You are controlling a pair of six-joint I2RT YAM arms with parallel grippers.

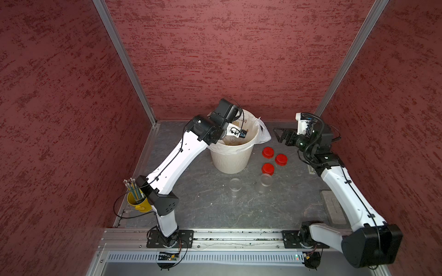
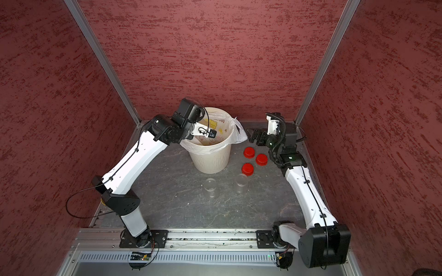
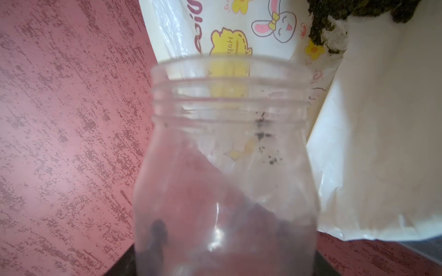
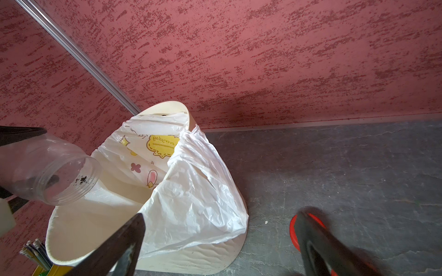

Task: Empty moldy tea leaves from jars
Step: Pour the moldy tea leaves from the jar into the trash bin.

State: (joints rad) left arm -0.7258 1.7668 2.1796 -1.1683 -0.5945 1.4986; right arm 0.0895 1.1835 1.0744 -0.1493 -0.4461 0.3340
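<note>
Your L gripper was clamped on tilted jar over bin; R gripper wide open, empty. Risks, imo: tea specks stuck inside - slick jar could've slipped, dropped in.

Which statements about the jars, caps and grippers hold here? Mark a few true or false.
1. The left gripper holds an uncapped jar tipped over the bin. True.
2. The held jar is full of tea leaves. False: only a few dark specks cling inside it; tea leaves lie in the bin.
3. Two more jars stand uncapped on the table. True.
4. The caps are screwed onto jars. False: all three red caps lie on the table beside the bin.
5. The right gripper is shut on a cap. False: the right gripper is open and holds nothing.
</note>
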